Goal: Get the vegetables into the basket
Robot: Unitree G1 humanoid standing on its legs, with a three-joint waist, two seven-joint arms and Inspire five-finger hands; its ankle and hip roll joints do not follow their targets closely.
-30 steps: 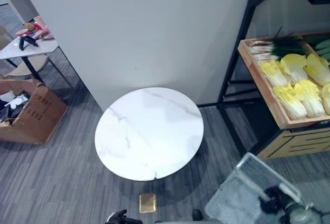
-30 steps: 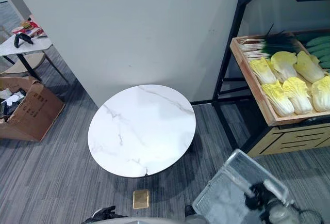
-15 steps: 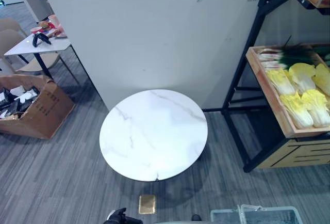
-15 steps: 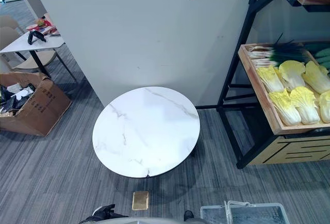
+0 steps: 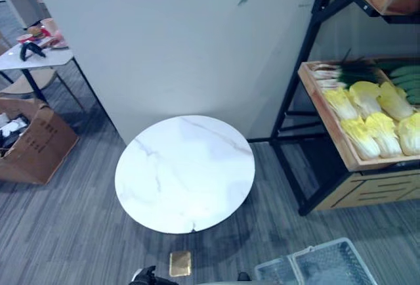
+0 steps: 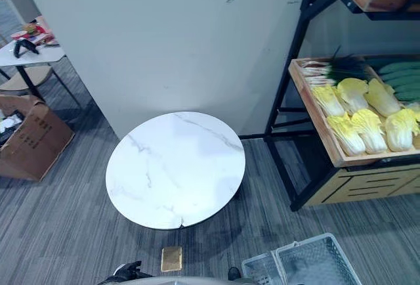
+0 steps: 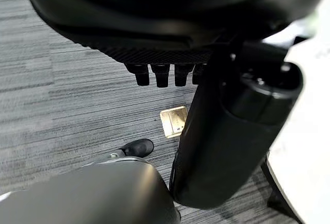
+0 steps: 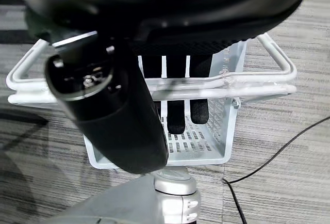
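Left hand [image 7: 227, 131] – glossy black casing, stubby fingers; right hand [image 8: 118, 110] – same dark build.

A mock grocery set up in an office: a produce rack [image 6: 308, 94] with cabbages [image 6: 357, 121] stands on grey carpet [image 6: 59, 219], beside a partition wall [image 6: 164, 42].

Basket [image 6: 308, 266] cut off by bottom edge in the head views. Vegetables [image 6: 367, 117] on the shelf tray [image 6: 314, 124] cut at right edge. Right hand [image 8: 154, 43]: fingers [image 8: 175, 118] pass behind basket handles; grip indeterminate. Left hand [image 7: 170, 33] fingers [image 7: 160, 74]: only tips visible.
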